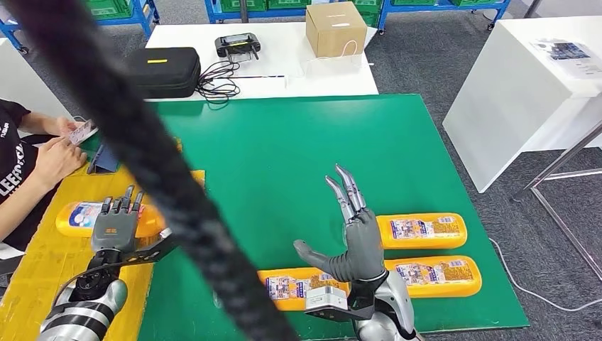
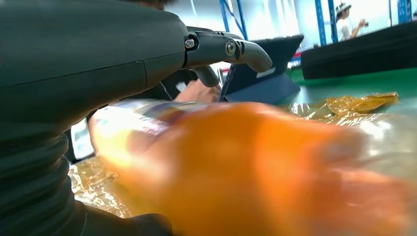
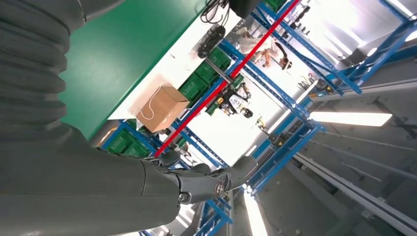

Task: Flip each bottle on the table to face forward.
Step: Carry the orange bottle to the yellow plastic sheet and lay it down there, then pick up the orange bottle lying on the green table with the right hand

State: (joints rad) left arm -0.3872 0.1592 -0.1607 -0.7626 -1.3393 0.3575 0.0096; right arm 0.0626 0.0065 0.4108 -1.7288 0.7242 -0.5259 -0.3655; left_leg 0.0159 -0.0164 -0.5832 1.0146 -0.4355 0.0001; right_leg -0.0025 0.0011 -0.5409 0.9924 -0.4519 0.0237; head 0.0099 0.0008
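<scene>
Four orange bottles counted, all lying on their sides. One under the left hand (image 1: 117,226), on the yellow sheet (image 1: 42,277): the left-hand bottle (image 1: 79,217), with the fingers draped over its middle and the label end sticking out beyond the hand toward the seated person (image 1: 28,177). Cannot tell from the blurred left wrist view whether the fingers truly clamp it or merely rest on top. Three more around the right hand (image 1: 358,238), on the green mat (image 1: 284,142): a near bottle (image 1: 291,286) just below the palm, a far-right bottle (image 1: 422,231) beside the fingers, a near-right bottle (image 1: 433,275) beside the wrist. Right hand raised clear of all three, fingers spread and pointing up, holding nothing.

Probably light, stiff plastic; glossy, rounded, so likely slippery and ready to roll. Best taken across the middle of the body, over the label, wrapped from above, then turned along the long axis.
</scene>
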